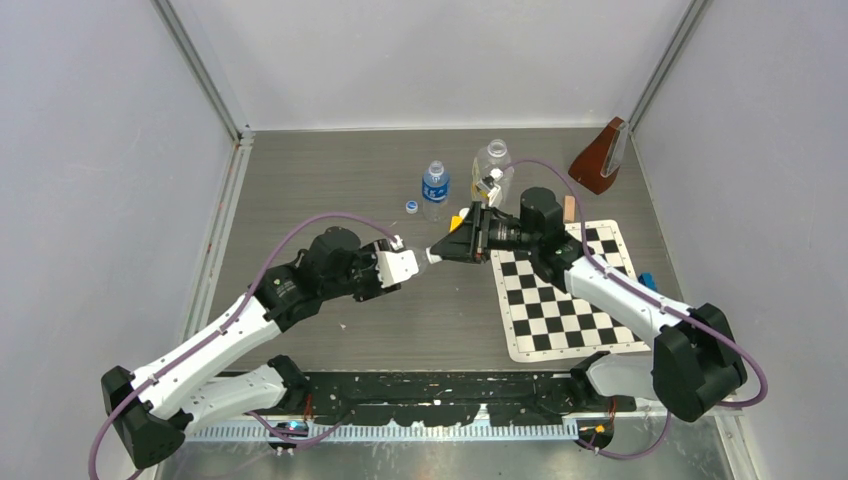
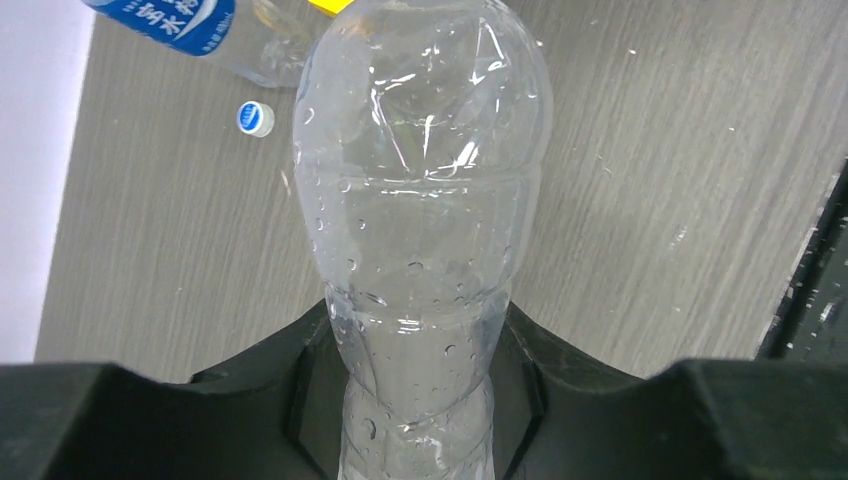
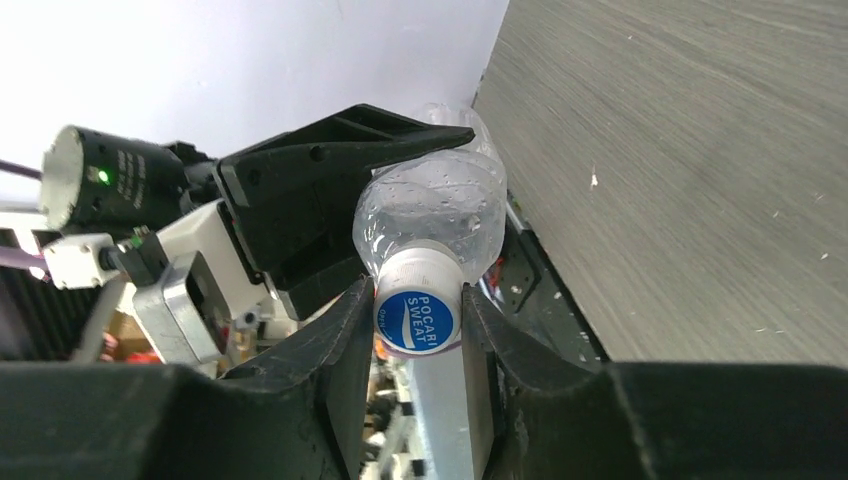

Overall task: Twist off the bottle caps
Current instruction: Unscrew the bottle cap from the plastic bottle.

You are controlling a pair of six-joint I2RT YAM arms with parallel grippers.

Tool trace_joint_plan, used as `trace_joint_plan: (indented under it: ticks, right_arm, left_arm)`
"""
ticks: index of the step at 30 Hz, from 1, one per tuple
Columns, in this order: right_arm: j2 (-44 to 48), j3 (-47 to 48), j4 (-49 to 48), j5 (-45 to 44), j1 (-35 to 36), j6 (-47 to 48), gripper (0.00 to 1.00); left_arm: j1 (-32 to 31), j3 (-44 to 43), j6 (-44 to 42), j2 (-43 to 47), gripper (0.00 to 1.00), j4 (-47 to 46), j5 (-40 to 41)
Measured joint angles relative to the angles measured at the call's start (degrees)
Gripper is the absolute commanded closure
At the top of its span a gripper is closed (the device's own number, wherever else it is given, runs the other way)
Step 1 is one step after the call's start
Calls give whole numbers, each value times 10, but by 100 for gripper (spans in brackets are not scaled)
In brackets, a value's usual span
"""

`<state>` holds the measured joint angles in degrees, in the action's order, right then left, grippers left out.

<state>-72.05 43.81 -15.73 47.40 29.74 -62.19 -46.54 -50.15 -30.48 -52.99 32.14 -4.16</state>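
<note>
My left gripper [image 2: 415, 400] is shut on the lower body of a slim unlabelled clear bottle [image 2: 420, 200], held tilted above the table [image 1: 430, 257], cap end up. Its cap [image 3: 417, 310], white with a blue printed top, sits between my right gripper's [image 3: 417, 322] two pads, which press on both of its sides. The left gripper [image 3: 330, 170] shows behind the bottle in the right wrist view. A small blue-labelled bottle [image 1: 434, 188] stands farther back with a loose cap [image 1: 411, 207] on the table beside it. A wider bottle [image 1: 492, 165] with a white-yellow label stands to its right.
A chessboard mat [image 1: 570, 290] lies on the right of the table [image 1: 330, 180]. A brown metronome [image 1: 600, 158] stands at the back right. A yellow block [image 1: 456, 222] lies behind the right gripper, and a blue block [image 1: 648, 281] sits at the mat's right edge.
</note>
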Motion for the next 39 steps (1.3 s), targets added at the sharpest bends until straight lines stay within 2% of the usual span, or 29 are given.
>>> trace_joint_plan:
  ticks: [4, 7, 11, 13, 14, 15, 16, 18, 21, 24, 28, 32, 35, 39]
  right_arm:
    - [8, 2, 19, 15, 2, 106, 100]
    - [51, -20, 18, 32, 6, 237, 100]
    - [156, -109, -47, 87, 12, 520, 100]
    - [187, -124, -45, 103, 16, 643, 90]
    - [193, -123, -38, 108, 17, 700, 75]
    - [195, -112, -18, 129, 21, 843, 50]
    - [195, -112, -18, 129, 21, 843, 43]
    - [195, -117, -32, 132, 20, 872, 37]
    - [196, -129, -56, 127, 17, 876, 30]
    - [197, -144, -105, 95, 14, 821, 23]
    - [205, -161, -175, 1, 12, 643, 22]
    - [209, -155, -179, -97, 9, 447, 23]
    - [205, -140, -162, -129, 8, 327, 27]
    - [177, -111, -133, -135, 9, 223, 29]
  left_arm:
    - [1, 1, 3, 0, 100, 17, -33]
    - [2, 0, 4, -1, 100, 29, -82]
    - [0, -15, 2, -22, 100, 53, -167]
    - [0, -25, -1, -35, 100, 65, -198]
    - [1, -29, -2, -38, 100, 69, -206]
    - [10, -43, -2, -42, 100, 87, -220]
    - [10, -43, -2, -42, 100, 88, -221]
    - [11, -45, -2, -42, 100, 95, -227]
    - [10, -45, -1, -35, 100, 99, -223]
    - [5, -43, 0, -20, 100, 92, -188]
    - [3, -32, -2, -2, 100, 76, -132]
    - [1, -21, -3, -1, 100, 68, -91]
    - [1, -16, -4, -1, 100, 63, -68]
    - [1, -11, -5, 4, 100, 52, -47]
